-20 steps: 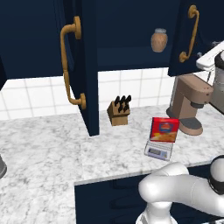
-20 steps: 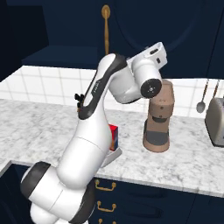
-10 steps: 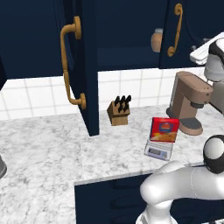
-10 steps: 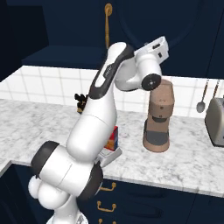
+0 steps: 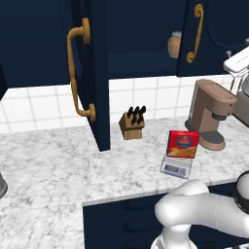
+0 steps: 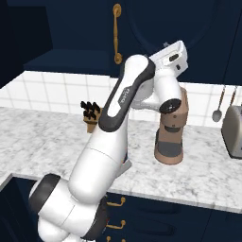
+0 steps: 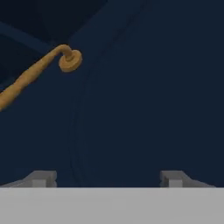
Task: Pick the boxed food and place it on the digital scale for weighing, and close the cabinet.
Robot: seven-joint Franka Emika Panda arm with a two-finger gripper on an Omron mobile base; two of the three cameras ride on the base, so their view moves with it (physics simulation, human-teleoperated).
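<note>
I see the small red cardboard box with blue sides (image 5: 183, 144) standing upright on the flat silver-grey square scale (image 5: 176, 168), its oval logo and orange food picture facing me. The scale's dark display strip sits on its front edge, and the scale rests on the white-grey veined marble counter (image 5: 53, 165), just left of the rounded brown coffee machine (image 5: 209, 113). Behind the scale, toward the white tiled wall, is a tan wooden knife block with black handles (image 5: 133, 124).

The tall dark navy wall cabinet (image 5: 141, 34) hangs above the scale. Its left door (image 5: 96, 73) stands out edge-on over the counter, with a long curved brass handle (image 5: 76, 73) on its smooth arched face. Its right door (image 5: 214, 34) is swung nearly shut, with a matching brass handle (image 5: 195, 33), and a tan round jar (image 5: 174, 44) shows on the shelf in the remaining gap.

In the hand view my gripper (image 7: 107, 178) faces the matte navy panel of the right door at close range, the fingers (image 7: 40, 178) set wide apart with nothing between them, the brass handle off to the upper left. Whether the tips touch the door I cannot tell.

The counter to the left of the scale is bare marble up to the open door's edge. To the right of the coffee machine hang metal utensils (image 6: 219, 105) and a silver toaster (image 6: 233, 130) sits
</note>
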